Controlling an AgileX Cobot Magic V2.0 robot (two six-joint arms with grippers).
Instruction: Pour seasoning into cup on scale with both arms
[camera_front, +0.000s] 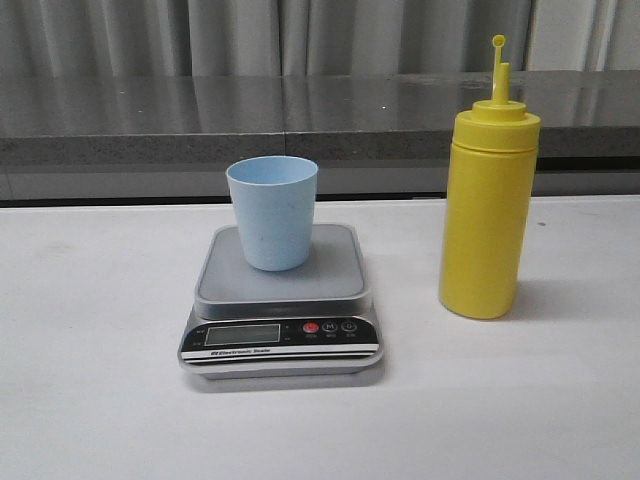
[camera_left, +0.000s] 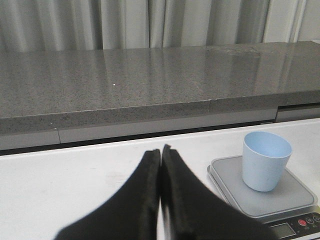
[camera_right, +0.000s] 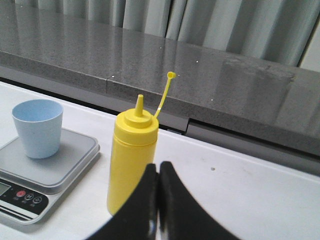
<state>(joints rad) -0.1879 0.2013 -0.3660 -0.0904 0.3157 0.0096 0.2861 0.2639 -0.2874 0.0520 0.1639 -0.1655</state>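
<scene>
**Bench inventory: scale, cup, seasoning, two sets of fingers**

- Scale (camera_front: 282, 312): flat on white bench (camera_front: 90, 400), grey platform, black-and-silver front with LCD, red button and two round buttons. Off to one side of the left fingers (camera_left: 161, 156), apart from them.
- Cup (camera_front: 272, 211): light blue, upright, open end up, standing on scale platform. Beyond the left fingers and to the side, not touching.
- Seasoning (camera_front: 486, 214): tall yellow bottle, upright on bench beside scale, apart from it; cone nozzle uncovered, cap strap sticking up. Just beyond the right fingers (camera_right: 158, 170), partly hidden behind them; contact not discernible.
- Left fingers: clenched tip to tip, grasping nothing.
- Right fingers: likewise pressed together, empty.
- Grey stone ledge (camera_front: 300, 115) and curtain behind bench.
</scene>
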